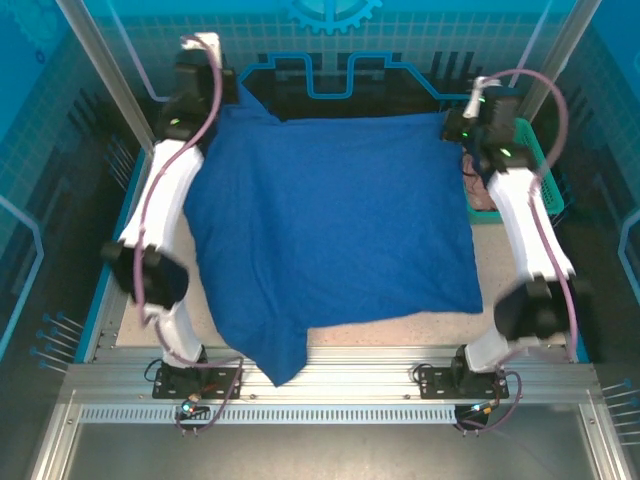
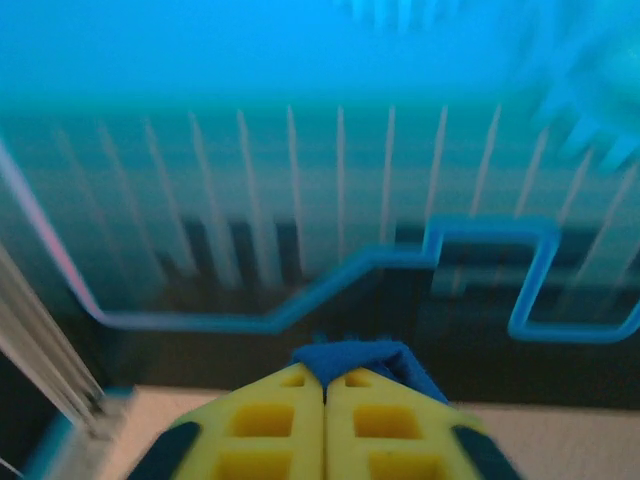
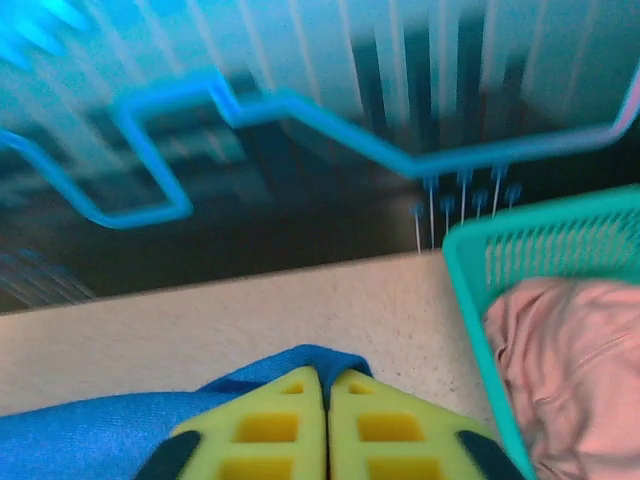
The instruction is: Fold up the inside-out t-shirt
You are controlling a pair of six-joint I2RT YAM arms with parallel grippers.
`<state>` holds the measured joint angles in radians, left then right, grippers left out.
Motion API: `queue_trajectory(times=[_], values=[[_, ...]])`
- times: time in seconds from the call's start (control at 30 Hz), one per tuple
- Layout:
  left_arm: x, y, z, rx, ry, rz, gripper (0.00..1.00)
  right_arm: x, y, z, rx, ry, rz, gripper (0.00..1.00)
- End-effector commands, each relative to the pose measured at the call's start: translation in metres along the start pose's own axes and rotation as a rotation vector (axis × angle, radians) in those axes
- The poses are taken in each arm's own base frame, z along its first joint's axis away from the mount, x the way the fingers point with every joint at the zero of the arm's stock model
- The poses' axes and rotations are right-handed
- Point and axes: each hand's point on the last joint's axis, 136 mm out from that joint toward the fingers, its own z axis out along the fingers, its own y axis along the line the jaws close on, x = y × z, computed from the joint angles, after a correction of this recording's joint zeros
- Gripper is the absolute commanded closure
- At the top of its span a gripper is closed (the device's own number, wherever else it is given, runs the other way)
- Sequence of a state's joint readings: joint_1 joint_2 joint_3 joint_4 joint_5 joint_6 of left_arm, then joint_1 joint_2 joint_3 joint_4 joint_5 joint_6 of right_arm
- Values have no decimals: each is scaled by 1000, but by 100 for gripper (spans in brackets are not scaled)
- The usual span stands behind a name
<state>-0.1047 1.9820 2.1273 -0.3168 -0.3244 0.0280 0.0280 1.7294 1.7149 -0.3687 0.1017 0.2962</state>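
Royal-blue t-shirt (image 1: 330, 220) hangs spread open seen from overhead, far corners at the claws. Wrist views add the grips — left gripper (image 2: 324, 385) and right gripper (image 3: 326, 378) each clenched on its cloth. Just right of the right claw, a teal basket (image 3: 470, 270) holds a pink garment (image 3: 570, 350).

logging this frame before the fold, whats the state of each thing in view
t-shirt: held up spread open by its far corners, one near corner draped over the near edge, not yet folded
left gripper: shut on the t-shirt's far left corner
right gripper: shut on the t-shirt's far right corner
teal basket: upright, holding the pink garment
pink garment: crumpled inside the basket
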Motion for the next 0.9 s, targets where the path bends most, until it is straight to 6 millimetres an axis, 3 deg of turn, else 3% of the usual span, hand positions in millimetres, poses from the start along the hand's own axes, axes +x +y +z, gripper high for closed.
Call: queue_trajectory(times=[0.0, 0.03, 0.1, 0.17, 0.3, 0.4, 0.5, 0.6, 0.73, 0.87], values=[[63, -17, 87, 69, 121, -84, 66, 37, -17, 114, 86, 94, -24, 69], [78, -25, 106, 91, 146, -98, 59, 46, -14, 133, 64, 140, -17, 64], [93, -38, 125, 132, 160, -132, 38, 63, -6, 158, 40, 207, -26, 55], [100, -39, 123, 131, 192, -176, 28, 85, 3, 161, 25, 275, -55, 49], [115, -46, 89, 151, 318, -272, 24, 121, 29, 116, -22, 350, -124, 44], [125, -56, 27, 223, 286, -394, 24, 175, 38, 77, -45, 482, -150, 43], [164, -61, -27, 270, 325, -453, 24, 225, 30, 58, -51, 601, -113, 42], [205, -51, -53, 241, 384, -467, 24, 264, 12, 54, -35, 718, -63, 43], [243, -18, -52, 122, 469, -418, 23, 295, -14, 44, 18, 813, 2, 46], [254, 3, -41, 84, 498, -451, 23, 311, -41, 27, 82, 864, 76, 48]])
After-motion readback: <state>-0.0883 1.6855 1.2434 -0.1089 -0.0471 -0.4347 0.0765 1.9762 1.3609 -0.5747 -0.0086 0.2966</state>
